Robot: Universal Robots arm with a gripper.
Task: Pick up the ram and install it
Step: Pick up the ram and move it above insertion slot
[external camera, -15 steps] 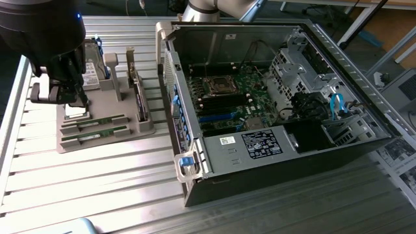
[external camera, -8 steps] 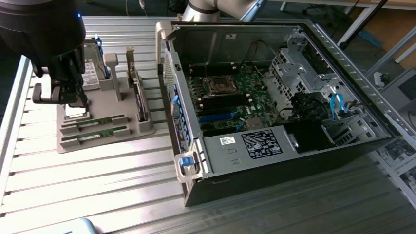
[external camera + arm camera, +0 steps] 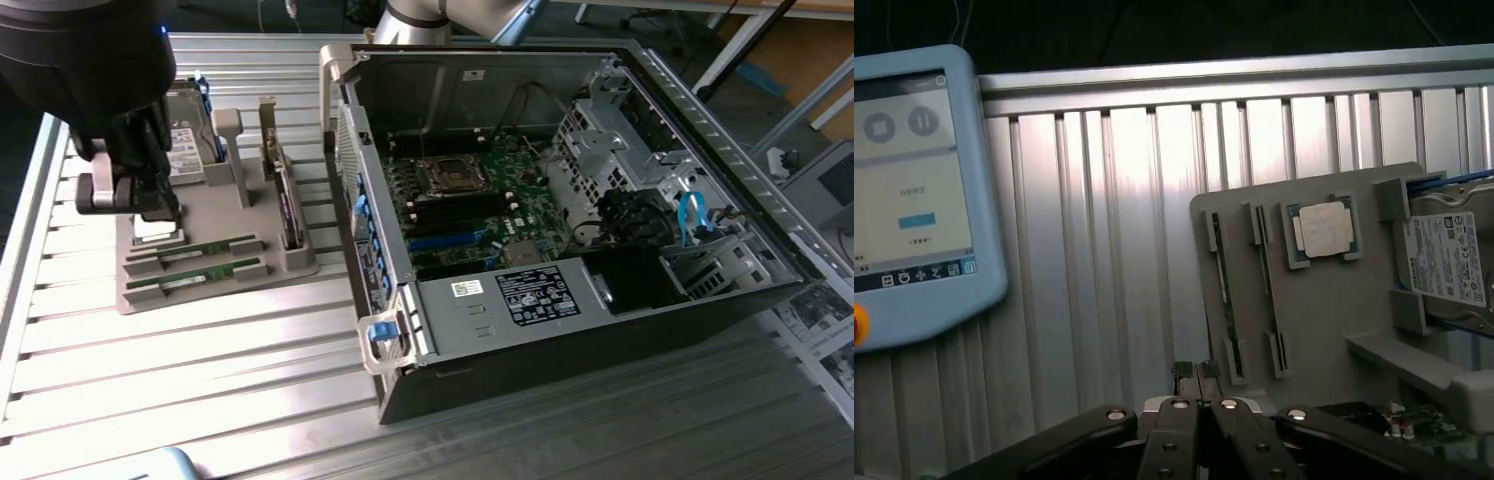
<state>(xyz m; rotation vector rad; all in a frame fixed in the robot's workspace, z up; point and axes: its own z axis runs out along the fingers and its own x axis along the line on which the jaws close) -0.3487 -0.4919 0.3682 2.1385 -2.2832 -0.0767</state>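
The exterior camera is looking down steeply from high above the ribbed bench (image 3: 200,390). It is standing far enough back to be taking in both the open computer case (image 3: 467,80) at the exterior view's right and the grey parts holder (image 3: 304,262) at its left. The wrist camera is sitting just behind the hand (image 3: 1195,375), peering past its fingertips, low and close over the bench. Both views are sharing the holder and the bench slats around it.
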